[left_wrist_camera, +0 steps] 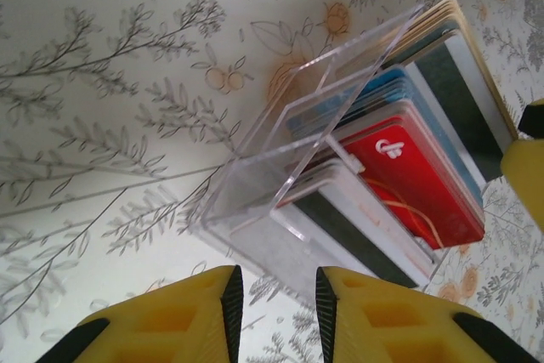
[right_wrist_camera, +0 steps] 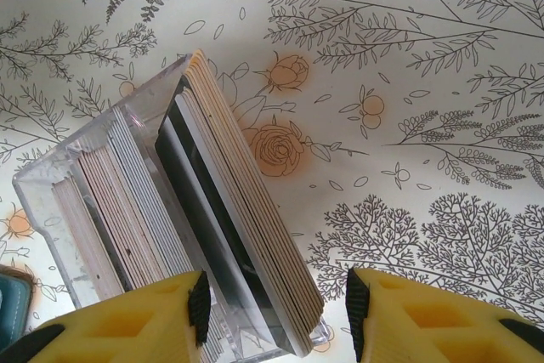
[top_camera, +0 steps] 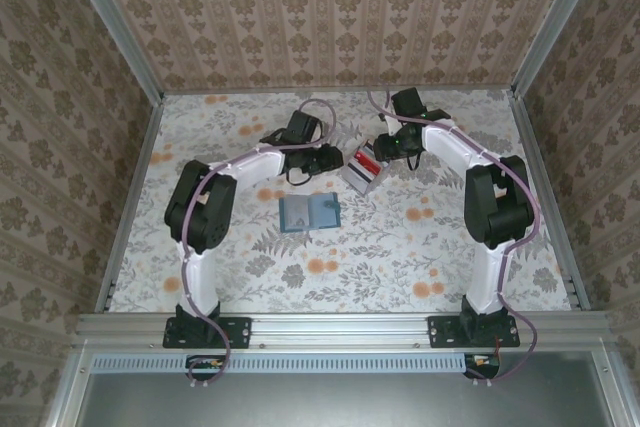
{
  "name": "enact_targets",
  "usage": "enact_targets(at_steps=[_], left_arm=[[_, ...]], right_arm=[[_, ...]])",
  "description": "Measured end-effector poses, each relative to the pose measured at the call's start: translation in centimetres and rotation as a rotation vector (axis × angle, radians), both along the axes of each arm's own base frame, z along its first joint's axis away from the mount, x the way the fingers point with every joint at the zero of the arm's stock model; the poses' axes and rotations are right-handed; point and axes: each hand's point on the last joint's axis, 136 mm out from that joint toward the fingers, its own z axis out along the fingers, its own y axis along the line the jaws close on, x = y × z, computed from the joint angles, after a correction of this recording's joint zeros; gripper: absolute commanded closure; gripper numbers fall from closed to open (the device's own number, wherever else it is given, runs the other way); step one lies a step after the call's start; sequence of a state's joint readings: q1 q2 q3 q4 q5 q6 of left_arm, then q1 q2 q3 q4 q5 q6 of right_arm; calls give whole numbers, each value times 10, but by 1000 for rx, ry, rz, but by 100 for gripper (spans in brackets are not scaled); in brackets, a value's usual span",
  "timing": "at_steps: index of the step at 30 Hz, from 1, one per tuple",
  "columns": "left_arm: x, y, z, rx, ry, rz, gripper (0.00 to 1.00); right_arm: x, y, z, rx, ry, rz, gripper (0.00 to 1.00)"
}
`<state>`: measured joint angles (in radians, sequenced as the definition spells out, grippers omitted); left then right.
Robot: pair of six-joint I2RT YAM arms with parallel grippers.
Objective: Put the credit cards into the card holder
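The left end effector (left_wrist_camera: 276, 312) stood open with a narrow gap, its yellow fingers just short of a clear plastic box (left_wrist_camera: 255, 184) that held the credit cards (left_wrist_camera: 414, 178). The right end effector (right_wrist_camera: 274, 312), jaws apart, straddled one end of the stack without clamping it. One red card bore a white logo, too small to read. The teal card holder (top_camera: 308, 213) lay flat, apart from the box, on the floral tabletop (top_camera: 400, 247), between brown-patterned walls (top_camera: 330, 7).
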<state>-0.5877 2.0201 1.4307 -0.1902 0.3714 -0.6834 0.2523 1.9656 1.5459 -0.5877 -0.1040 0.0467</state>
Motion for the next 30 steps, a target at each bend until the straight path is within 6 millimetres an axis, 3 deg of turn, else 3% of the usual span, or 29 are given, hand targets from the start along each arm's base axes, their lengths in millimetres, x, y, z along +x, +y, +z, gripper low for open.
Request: enact_targets(at_steps=[9,30], left_arm=[[11,-27,-8,-16,2,-43,68],[15,-28,-9,-20,-10,-48,68]], right_arm=[[5,1,-7,-7,19,5,51],[16,-11,-13,-28,18,-23,52]])
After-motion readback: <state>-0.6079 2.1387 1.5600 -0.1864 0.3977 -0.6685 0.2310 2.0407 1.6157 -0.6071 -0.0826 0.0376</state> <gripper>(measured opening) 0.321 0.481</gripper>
